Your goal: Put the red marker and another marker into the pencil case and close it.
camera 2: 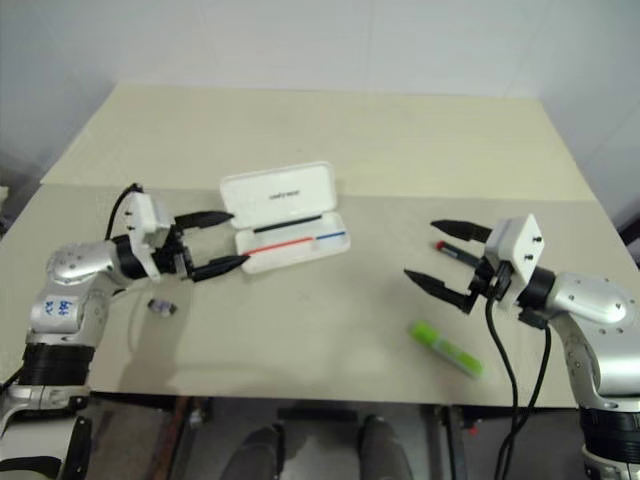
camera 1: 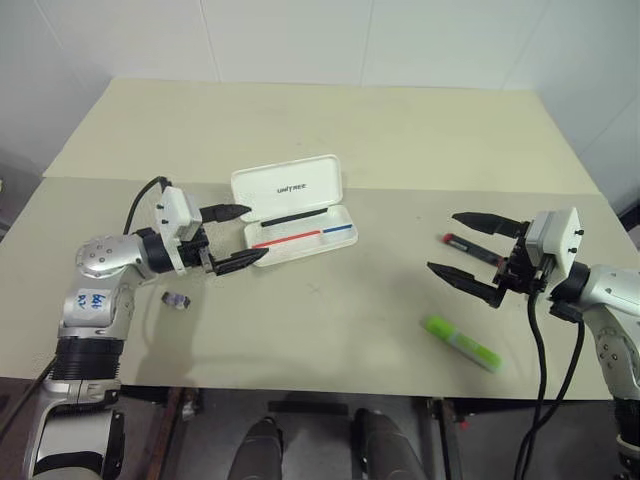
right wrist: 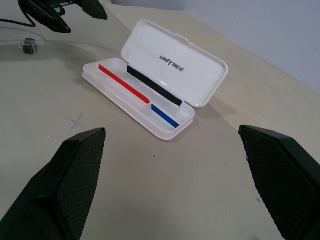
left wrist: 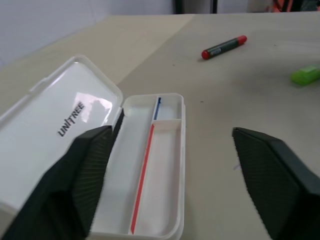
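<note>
The left gripper [camera 1: 236,237] hovers at the case's [camera 1: 300,238] left end, jaws spread and empty. The case lies open on the table [camera 1: 330,120], lid up; its tray holds no marker, just a red-and-blue line. It looks light and rigid, likely to skid if nudged. Right of it, the right gripper [camera 1: 460,243] gapes wide, empty, by the red marker [camera 1: 466,243]. The green marker [camera 1: 461,342] lies nearer the edge. Both look light, stiff and smooth; grip mid-barrel.

The flat white hard-plastic pencil case [camera 1: 300,226] lay open at centre-left of the beige surface [camera 1: 330,130]. At right lay the slim black red-ended marker [camera 1: 468,244], the chunky lime-green highlighter [camera 1: 461,343] below it.
</note>
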